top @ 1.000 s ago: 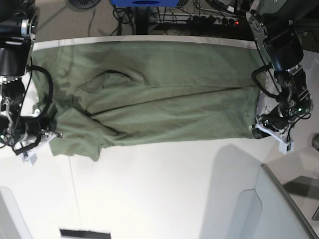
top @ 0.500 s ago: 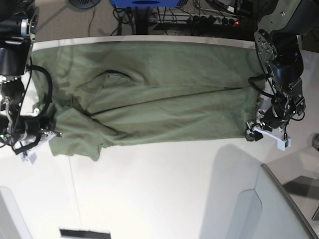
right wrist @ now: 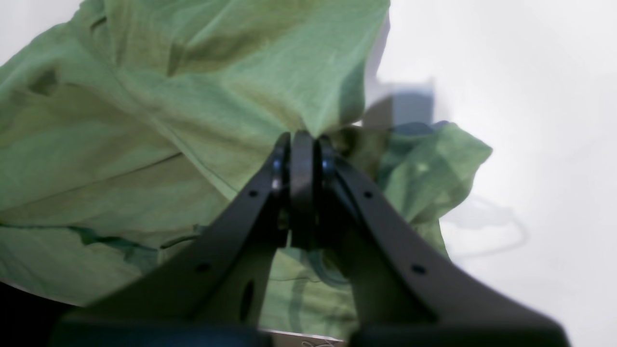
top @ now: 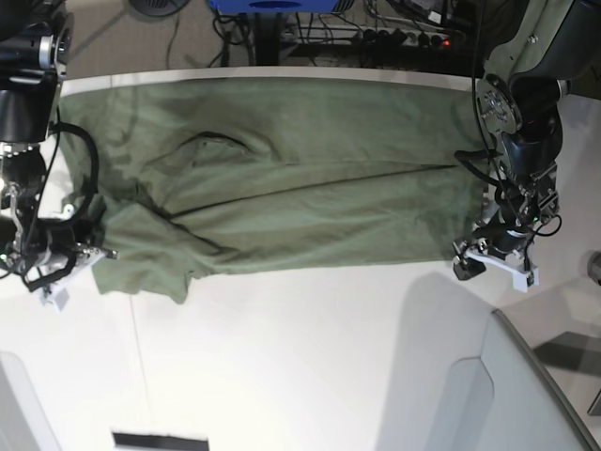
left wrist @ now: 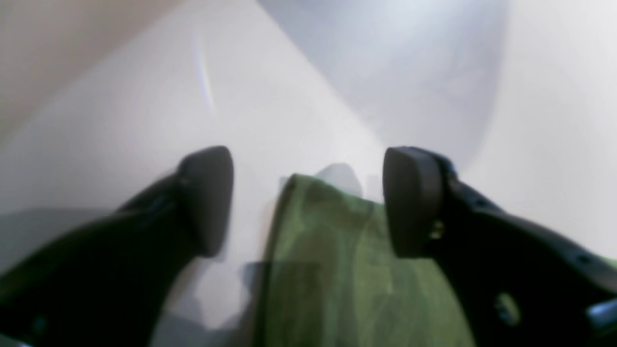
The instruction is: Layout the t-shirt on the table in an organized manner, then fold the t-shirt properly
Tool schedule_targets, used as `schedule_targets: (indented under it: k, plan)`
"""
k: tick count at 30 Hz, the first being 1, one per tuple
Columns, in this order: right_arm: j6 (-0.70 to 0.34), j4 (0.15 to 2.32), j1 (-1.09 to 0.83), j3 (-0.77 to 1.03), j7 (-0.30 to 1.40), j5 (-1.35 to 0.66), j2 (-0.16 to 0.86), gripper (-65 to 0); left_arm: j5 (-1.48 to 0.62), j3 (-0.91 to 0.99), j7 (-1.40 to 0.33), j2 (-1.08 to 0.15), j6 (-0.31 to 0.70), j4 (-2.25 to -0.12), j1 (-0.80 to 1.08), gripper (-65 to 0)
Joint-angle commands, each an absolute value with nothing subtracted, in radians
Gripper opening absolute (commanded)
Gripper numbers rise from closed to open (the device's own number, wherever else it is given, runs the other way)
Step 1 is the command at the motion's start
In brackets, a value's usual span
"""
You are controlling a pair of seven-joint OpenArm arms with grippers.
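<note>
Olive green t-shirt (top: 282, 178) spread wide across the white table (top: 310, 366), one arm at each end.

Right gripper (right wrist: 302, 144): fingers pressed together, pinching a bunched fold of cloth at the sleeve end, fabric draped to both sides of them. Left gripper (left wrist: 308, 202): fingers spread apart, hem corner lying between them on the tabletop, closer to one finger, not pinched; view blurred.
</note>
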State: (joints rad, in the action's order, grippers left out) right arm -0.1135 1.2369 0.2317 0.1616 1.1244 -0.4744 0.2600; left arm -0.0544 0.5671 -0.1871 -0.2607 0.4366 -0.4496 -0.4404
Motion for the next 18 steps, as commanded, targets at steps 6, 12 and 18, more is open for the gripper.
schedule_targets:
  k: [6, 12, 18]
  plan:
    - [-0.116, 1.251, 0.252, 0.165, 1.113, -0.484, 0.274, -65.0, -0.045, 0.565, -0.228, -0.252, 0.44, -0.45, -0.45, -45.6]
    - [-0.116, 1.251, 0.252, 0.165, 1.113, -0.484, 0.274, -65.0, -0.045, 0.565, -0.226, -0.252, 0.437, -0.453, -0.453, -65.0]
    - [-0.116, 1.251, 0.252, 0.165, 1.11, -0.484, 0.272, -65.0, -0.045, 0.565, -0.228, -0.255, 0.437, -0.487, -0.499, -65.0]
